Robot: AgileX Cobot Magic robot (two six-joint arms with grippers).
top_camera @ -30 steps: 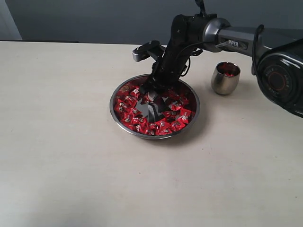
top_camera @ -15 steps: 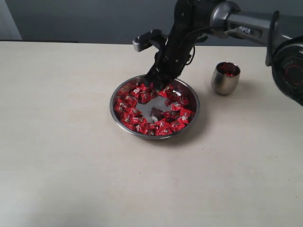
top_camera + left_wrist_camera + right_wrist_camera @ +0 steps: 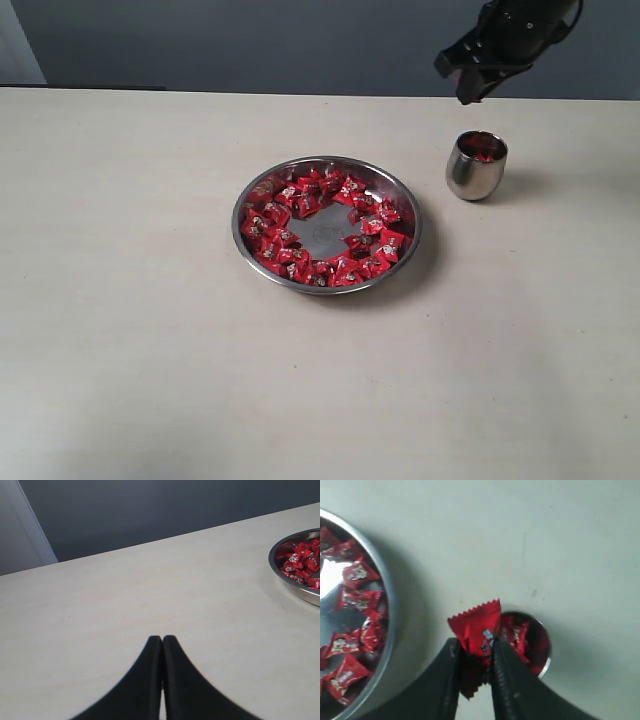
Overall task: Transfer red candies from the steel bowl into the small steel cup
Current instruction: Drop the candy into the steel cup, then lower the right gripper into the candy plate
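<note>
Several red candies [image 3: 300, 192] lie in a ring inside the steel bowl [image 3: 404, 200], whose flat middle is bare; the bowl's rim [image 3: 388, 600] and rim [image 3: 278, 572] also show in both wrist views. The small steel cup [image 3: 474, 172] stands right of the bowl with red candies [image 3: 520, 635] inside it. High above the cup, my right gripper [image 3: 470, 88] hangs at the top edge of the exterior view. In its wrist view that gripper [image 3: 476, 650] is shut on one red candy [image 3: 477, 626], just beside the cup's mouth [image 3: 545, 666]. My left gripper [image 3: 162, 641] is shut and empty, high over the table.
The beige table [image 3: 150, 330] spreads wide around the bowl and cup. A dark grey wall [image 3: 250, 40] runs behind the table's far edge. A pale panel [image 3: 25, 535] stands at the wall's left end.
My right gripper has lifted out of the bowl and swung up and to the right, ending high over the cup with one red candy held. The bowl's middle now lies uncovered.
</note>
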